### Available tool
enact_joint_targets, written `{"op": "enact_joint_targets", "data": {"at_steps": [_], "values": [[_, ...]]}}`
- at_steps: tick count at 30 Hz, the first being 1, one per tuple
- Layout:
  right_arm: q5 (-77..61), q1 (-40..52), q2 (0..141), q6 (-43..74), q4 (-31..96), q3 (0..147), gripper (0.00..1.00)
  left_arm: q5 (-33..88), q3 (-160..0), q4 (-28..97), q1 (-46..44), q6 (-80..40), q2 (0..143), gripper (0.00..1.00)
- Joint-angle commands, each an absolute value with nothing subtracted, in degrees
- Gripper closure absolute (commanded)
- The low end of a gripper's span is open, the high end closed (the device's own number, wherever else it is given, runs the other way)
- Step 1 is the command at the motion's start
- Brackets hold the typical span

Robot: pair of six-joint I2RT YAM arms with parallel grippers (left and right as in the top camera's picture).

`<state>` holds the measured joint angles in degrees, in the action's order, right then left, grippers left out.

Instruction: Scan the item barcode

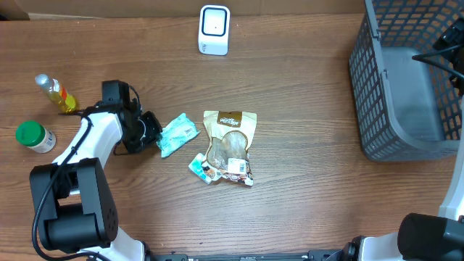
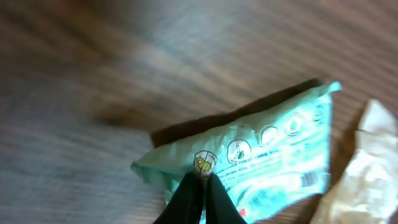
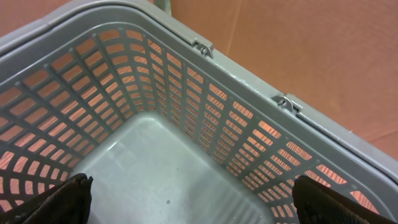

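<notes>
Pinching mint-green soft plastic packet point(image 2: 267, 155) by its edge, left gripper point(image 2: 202, 178) clenched on it, presumably to carry it to white boxy scanner point(image 1: 214, 30).

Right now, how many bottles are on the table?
2. The yellow bottle lies at the far left of the overhead view, and the green-capped bottle stands just in front of it. Part of the basket is out of view, so more could hide there.

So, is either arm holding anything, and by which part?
The left gripper pinches the teal packet by one edge, jaws shut. The right gripper, open over the basket, holds nothing.
</notes>
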<state>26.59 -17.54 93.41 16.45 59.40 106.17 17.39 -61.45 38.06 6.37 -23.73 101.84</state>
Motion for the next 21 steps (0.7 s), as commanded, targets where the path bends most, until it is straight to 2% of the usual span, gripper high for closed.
{"op": "enact_joint_targets", "data": {"at_steps": [1, 3, 5, 12, 21], "values": [[27.4, -17.5, 93.3, 16.2, 59.1, 106.5, 0.0, 19.7, -63.9, 37.8, 6.0, -20.2, 102.5, 0.93], [27.4, -17.5, 93.3, 16.2, 59.1, 106.5, 0.0, 19.5, -63.9, 38.6, 6.0, -20.2, 102.6, 0.86], [27.4, -17.5, 93.3, 16.2, 59.1, 106.5, 0.0, 19.3, -63.9, 40.5, 6.0, -20.1, 102.7, 0.68], [27.4, -17.5, 93.3, 16.2, 59.1, 106.5, 0.0, 14.4, -63.5, 43.5, 6.0, -20.1, 102.8, 0.54], [27.4, -17.5, 93.3, 16.2, 59.1, 106.5, 0.0, 15.3, -59.8, 36.5, 6.0, -21.2, 104.2, 0.48]]}}
